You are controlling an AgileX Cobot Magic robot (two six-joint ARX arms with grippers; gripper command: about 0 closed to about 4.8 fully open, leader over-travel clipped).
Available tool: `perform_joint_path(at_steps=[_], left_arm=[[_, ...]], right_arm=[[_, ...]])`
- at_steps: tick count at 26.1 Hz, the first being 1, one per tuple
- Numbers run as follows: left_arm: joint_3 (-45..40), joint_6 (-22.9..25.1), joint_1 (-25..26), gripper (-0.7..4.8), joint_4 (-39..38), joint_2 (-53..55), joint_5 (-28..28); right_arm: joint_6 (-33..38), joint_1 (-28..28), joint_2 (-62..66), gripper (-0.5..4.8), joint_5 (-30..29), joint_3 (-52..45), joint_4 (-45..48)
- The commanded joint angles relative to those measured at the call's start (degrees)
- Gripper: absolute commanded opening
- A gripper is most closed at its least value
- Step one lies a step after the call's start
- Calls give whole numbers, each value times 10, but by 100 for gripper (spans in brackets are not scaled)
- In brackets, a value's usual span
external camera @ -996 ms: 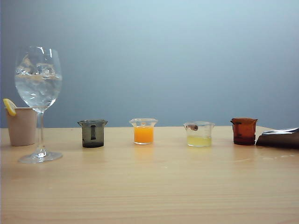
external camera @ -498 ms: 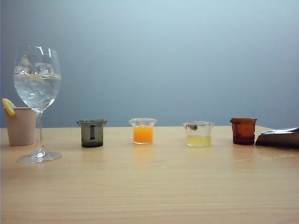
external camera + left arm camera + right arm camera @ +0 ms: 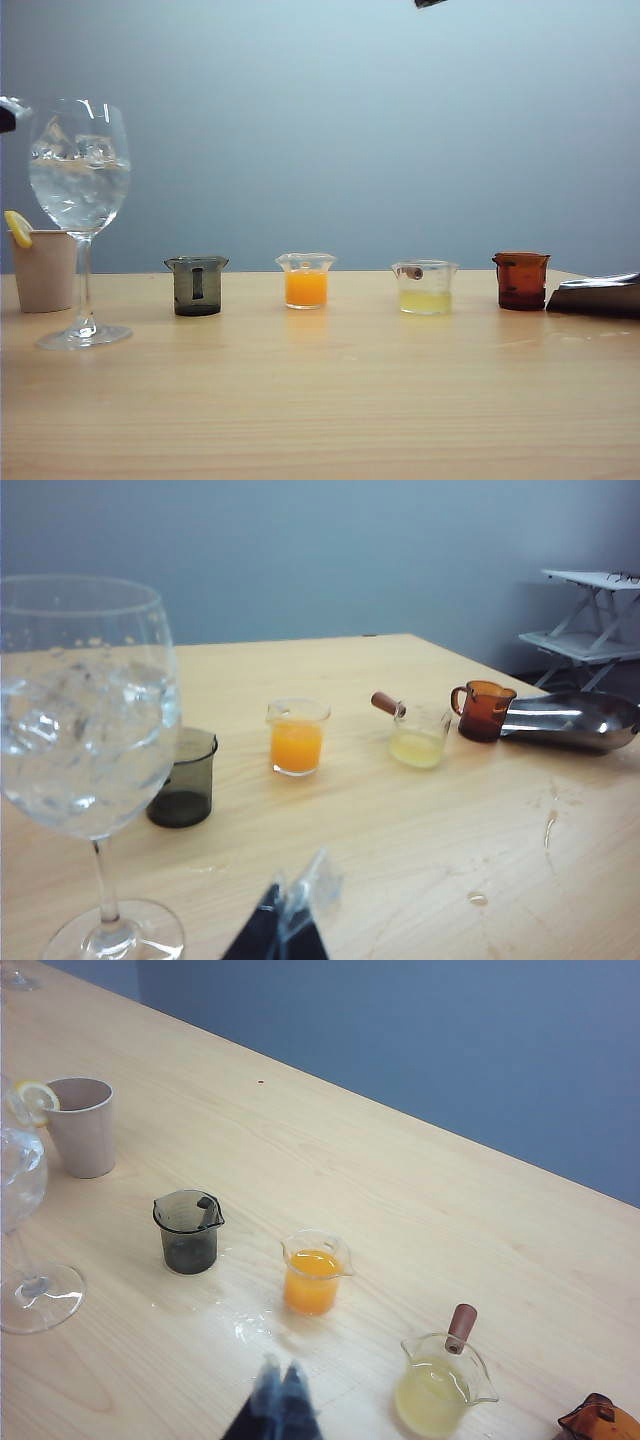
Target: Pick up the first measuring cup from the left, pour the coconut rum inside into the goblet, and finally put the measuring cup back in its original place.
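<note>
Wood table, first measuring cup upright; left claw, right claw closed

Goblet, grey measuring cup, possibly empty

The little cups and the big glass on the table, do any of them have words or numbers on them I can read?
No readable words, numbers or labels in any view.
Smoky dark-grey glass measuring cup: only a dark handle shows through, no writing.
Tall clear stemmed goblet with ice: no writing.
Clear beaker of orange liquid, clear beaker of pale yellow liquid, amber-brown beaker, beige paper cup: all plain.
</note>
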Motion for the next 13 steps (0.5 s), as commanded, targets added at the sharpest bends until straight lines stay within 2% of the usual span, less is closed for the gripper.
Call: perform_joint_path(at_steps=[1,5,9,11,13], left_arm=[[2,2,1,-6,1,0,3],[2,-1,1,-6,1,0,0],[2,-1,9,-6,3,0,-42],[3,-3,35,-6,3,0,-46],[3,-29,76,-6,3,0,-46]], right_arm=[[-1,0,-2,-5,-1,1,7],[-1,0,-2,-5,-1,1,7],[-1,0,-2,-5,-1,1,7],[-1,1,-2,-5,-1,1,7],[-1,1,-2,-5,-1,1,7]])
